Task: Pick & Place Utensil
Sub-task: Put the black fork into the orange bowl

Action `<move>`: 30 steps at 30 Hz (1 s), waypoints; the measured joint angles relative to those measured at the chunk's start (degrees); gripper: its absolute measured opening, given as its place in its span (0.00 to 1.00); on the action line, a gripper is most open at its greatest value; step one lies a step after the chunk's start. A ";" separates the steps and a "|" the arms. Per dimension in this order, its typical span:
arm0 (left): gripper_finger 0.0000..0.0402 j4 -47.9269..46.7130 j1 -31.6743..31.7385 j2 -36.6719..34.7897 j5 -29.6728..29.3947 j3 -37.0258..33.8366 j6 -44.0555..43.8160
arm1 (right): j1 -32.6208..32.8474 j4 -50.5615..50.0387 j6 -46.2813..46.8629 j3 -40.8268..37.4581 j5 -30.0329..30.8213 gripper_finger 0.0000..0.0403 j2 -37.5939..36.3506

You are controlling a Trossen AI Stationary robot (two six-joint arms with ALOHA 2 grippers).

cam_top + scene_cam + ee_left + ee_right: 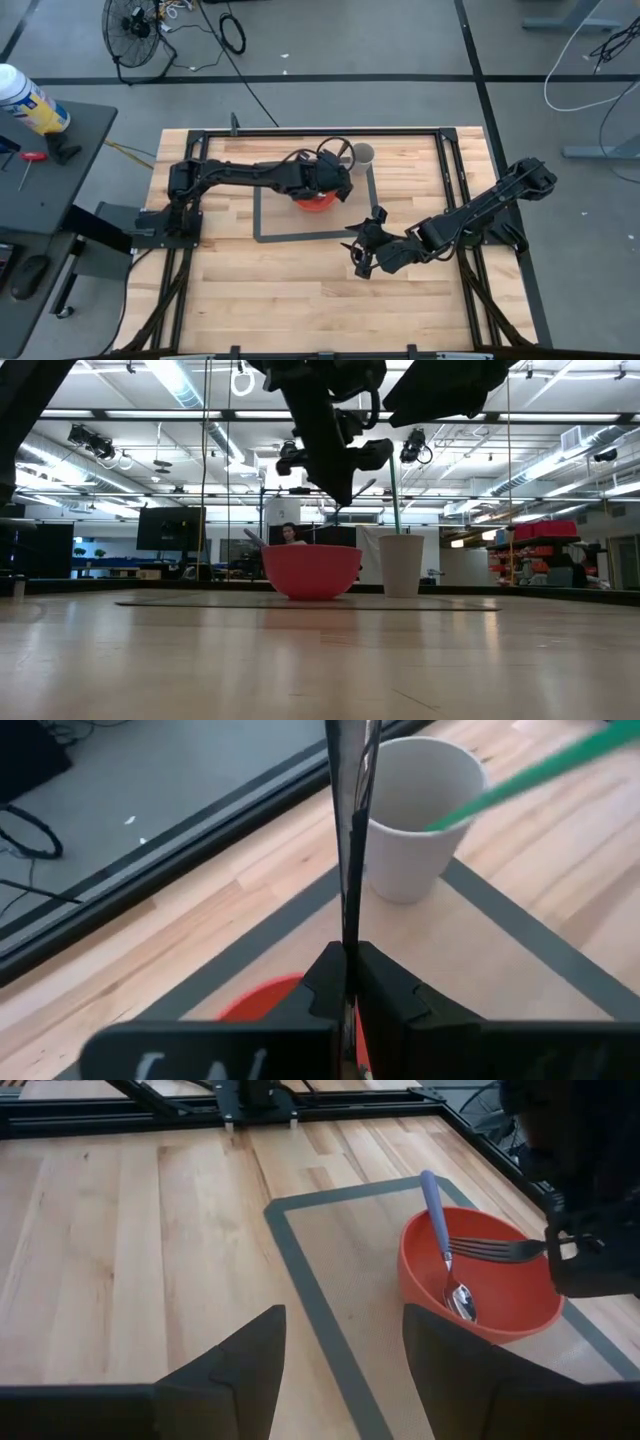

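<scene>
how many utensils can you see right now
3. A fork clamped in the left gripper above the red bowl; a spoon leaning in that bowl; a green-handled one in the white cup, its head hidden.

Over the red bowl [480, 1285] my left gripper [340, 180] and its fork [495, 1250] fill the air, and a spoon [445, 1245] leans inside it. The white cup [364, 154] stands just beyond, holding a green utensil [520, 780]. My right gripper [366, 252], jaws wide, has bare worktop [280, 290] near and left.
</scene>
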 joint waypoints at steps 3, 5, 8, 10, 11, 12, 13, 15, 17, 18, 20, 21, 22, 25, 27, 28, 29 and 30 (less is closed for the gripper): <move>0.05 0.21 0.09 0.03 -0.57 -0.17 -0.28 | 0.00 0.00 0.00 0.00 -0.23 0.51 0.00; 0.05 2.01 0.12 0.29 -1.20 -1.67 -1.02 | 0.00 0.00 0.00 0.00 -0.27 0.51 0.00; 0.05 3.26 0.50 0.65 -0.08 -5.00 -2.74 | 0.00 0.00 0.01 0.00 -0.28 0.51 0.00; 0.05 5.48 0.84 0.63 1.33 -6.54 -2.94 | 0.00 -0.02 0.00 0.00 -0.45 0.51 0.00; 0.05 6.61 0.99 0.60 1.39 -7.25 -3.04 | 0.00 -0.02 0.00 0.00 -0.45 0.51 0.00; 0.05 7.58 1.09 0.59 1.41 -7.98 -3.32 | 0.00 -0.04 0.00 0.00 -0.47 0.51 0.00; 0.05 8.11 1.11 0.59 1.49 -8.55 -3.63 | 0.00 -0.04 0.02 0.00 -0.47 0.51 0.00; 0.05 9.09 1.21 0.61 1.50 -8.95 -4.01 | 0.00 -0.04 0.02 0.00 -0.47 0.51 0.00; 0.05 11.14 1.19 0.50 1.43 -9.60 -4.02 | 0.00 -0.02 0.02 0.00 -0.47 0.51 0.00; 0.05 11.72 1.19 0.50 1.71 -10.09 -4.04 | 0.00 -0.02 0.05 0.00 -0.47 0.51 0.00; 0.05 11.92 1.16 0.50 2.45 -10.90 -4.35 | 0.00 -0.02 0.13 0.00 -0.47 0.51 0.00; 0.05 12.49 1.10 0.50 2.67 -11.44 -4.59 | 0.00 -0.02 0.13 0.00 -0.47 0.51 0.00; 0.05 13.57 1.12 0.50 3.22 -12.12 -4.80 | 0.00 -0.02 0.13 0.00 -0.47 0.51 0.00; 0.05 13.30 1.16 0.54 4.20 -13.41 -6.01 | 0.00 -0.01 0.04 0.00 -0.46 0.51 0.00; 0.05 13.77 1.16 0.52 4.16 -13.33 -6.09 | 0.00 -0.01 0.04 0.00 -0.45 0.51 0.00; 0.05 14.27 1.16 0.50 4.08 -13.29 -6.05 | 0.00 -0.02 0.04 0.00 -0.45 0.51 0.00; 0.05 14.49 1.16 0.50 3.84 -13.29 -5.95 | 0.00 -0.02 0.04 0.00 -0.47 0.51 0.00; 0.05 14.39 1.17 0.50 3.50 -13.29 -5.72 | 0.00 -0.01 0.04 0.00 -0.45 0.51 0.00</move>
